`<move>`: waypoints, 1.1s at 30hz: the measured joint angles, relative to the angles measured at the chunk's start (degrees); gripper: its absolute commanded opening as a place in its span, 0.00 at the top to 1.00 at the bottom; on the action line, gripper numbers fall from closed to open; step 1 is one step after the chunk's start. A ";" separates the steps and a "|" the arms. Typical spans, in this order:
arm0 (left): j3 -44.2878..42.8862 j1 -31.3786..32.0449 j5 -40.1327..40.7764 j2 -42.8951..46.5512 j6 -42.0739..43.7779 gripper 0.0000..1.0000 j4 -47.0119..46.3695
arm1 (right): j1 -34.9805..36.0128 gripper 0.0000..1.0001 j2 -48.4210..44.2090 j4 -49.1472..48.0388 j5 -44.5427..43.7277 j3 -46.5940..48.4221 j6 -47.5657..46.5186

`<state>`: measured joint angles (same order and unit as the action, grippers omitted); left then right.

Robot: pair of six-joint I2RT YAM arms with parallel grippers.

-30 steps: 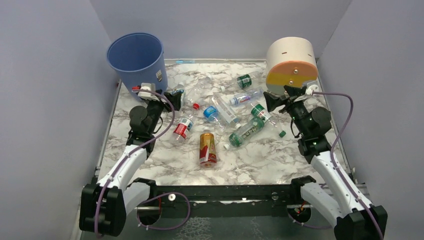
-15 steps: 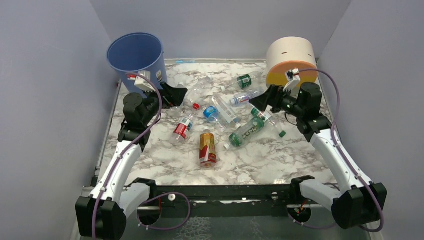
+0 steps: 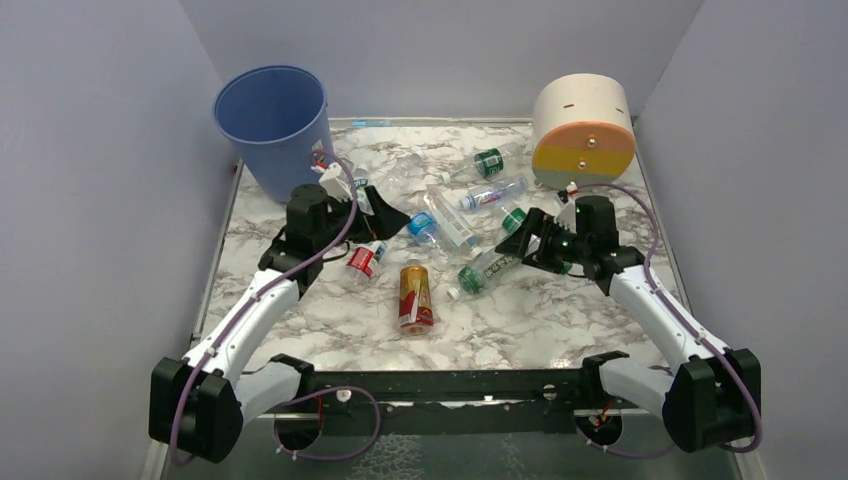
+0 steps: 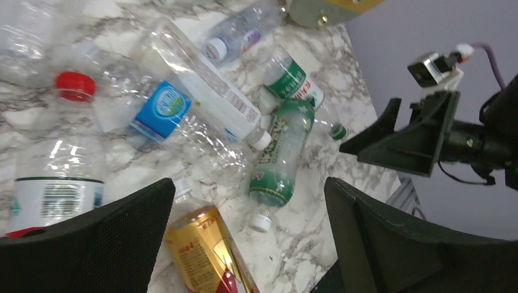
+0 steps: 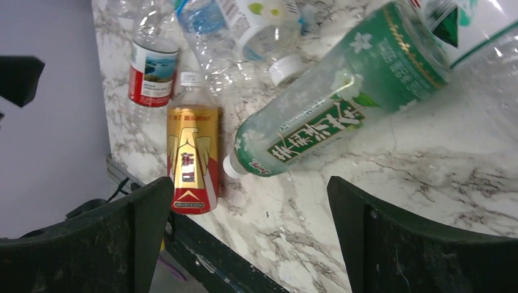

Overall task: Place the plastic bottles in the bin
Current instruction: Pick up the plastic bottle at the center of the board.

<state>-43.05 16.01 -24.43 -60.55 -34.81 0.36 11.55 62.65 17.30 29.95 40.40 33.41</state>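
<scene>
- Blue tall round plastic bin [image 3: 275, 135]: 1, upright at the marble table's [image 3: 560, 320] far-left corner.
- Small clear plastic bottles [image 3: 450, 220]: about 8, plus 1 amber bottle [image 3: 414, 296], lying mid-table.
- Left gripper [image 3: 383, 212] and right gripper [image 3: 528, 238]: fingers wide, empty; both have swung inward over the bottles.

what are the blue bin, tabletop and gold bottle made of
Blue bin: seemingly smooth moulded plastic, even colour, thin rim. Tabletop: white, grey-veined marble look; real stone or print, unclear. Gold bottle: probably plastic, glossy gold-and-red label, white cap.
</scene>
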 measured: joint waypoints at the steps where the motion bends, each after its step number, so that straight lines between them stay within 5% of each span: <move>1: -0.02 2.01 0.15 -0.44 0.39 0.01 -0.02 | 0.00 0.00 0.00 0.46 -0.92 -0.44 0.74; 11: -8.55 10.16 0.42 -13.86 5.68 0.01 6.43 | 0.00 0.00 5.99 -1.07 -7.58 -4.83 8.44; 20: -8.61 15.45 3.89 -14.08 7.76 0.01 9.27 | 0.00 0.00 16.74 -6.03 -9.49 -4.26 13.40; 33: -8.63 21.59 9.68 -11.80 9.97 0.01 10.47 | 0.44 0.00 17.73 -11.58 -12.11 -4.85 19.61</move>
<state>-51.68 37.60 -14.74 -72.36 -24.84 10.83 11.99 80.38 5.72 17.85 35.55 53.01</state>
